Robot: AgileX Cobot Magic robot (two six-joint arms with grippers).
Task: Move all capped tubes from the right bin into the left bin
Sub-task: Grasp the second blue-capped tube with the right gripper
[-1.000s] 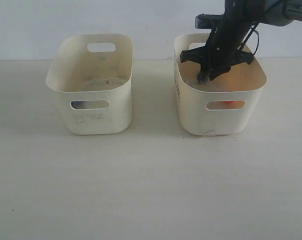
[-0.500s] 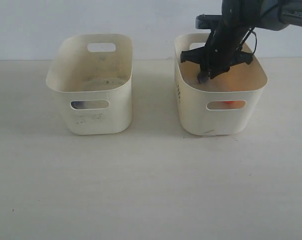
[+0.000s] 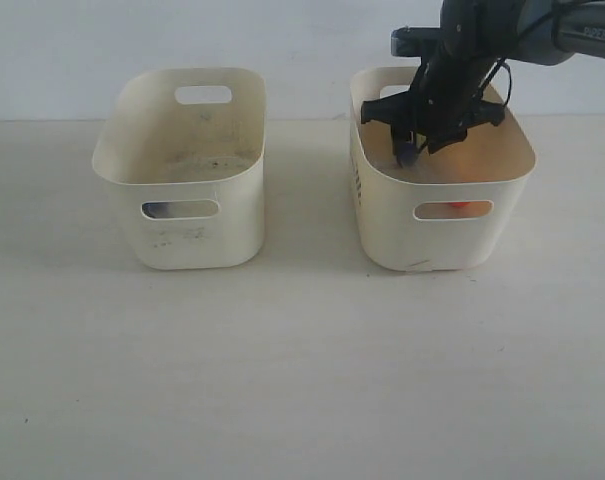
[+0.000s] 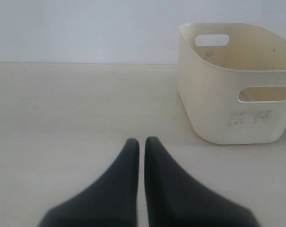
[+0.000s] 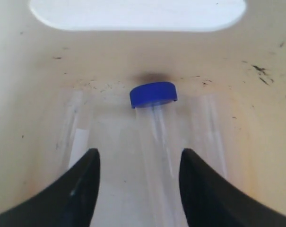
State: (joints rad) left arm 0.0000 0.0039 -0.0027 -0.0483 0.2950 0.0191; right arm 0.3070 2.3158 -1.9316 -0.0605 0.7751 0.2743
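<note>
Capped tube (image 5: 157, 142) with blue cap (image 5: 153, 94) lies on right bin (image 3: 382, 240) floor inside parted right pincer (image 5: 139, 153), ungripped; light, stiff, slick plastic, probably best pinched mid-barrel; left pincer (image 4: 142, 144) closed, empty.

- Left bin (image 3: 182, 240): pale cream; marked with grey smudges and dark specks inside and on the front.
- Right bin (image 3: 382, 230): cream, tinted yellowish inside; small dark slits are seen on one side wall. An orange-red patch (image 3: 464, 209) is glimpsed through the front cut-out.
- Capped tube (image 5: 157, 142): clear, topped by a blue cap (image 5: 152, 94).
- Left gripper (image 4: 141, 146), right gripper (image 5: 139, 153): black.
- Table (image 3: 302, 380): pale beige.
- Wall (image 3: 282, 40): whitish.
</note>
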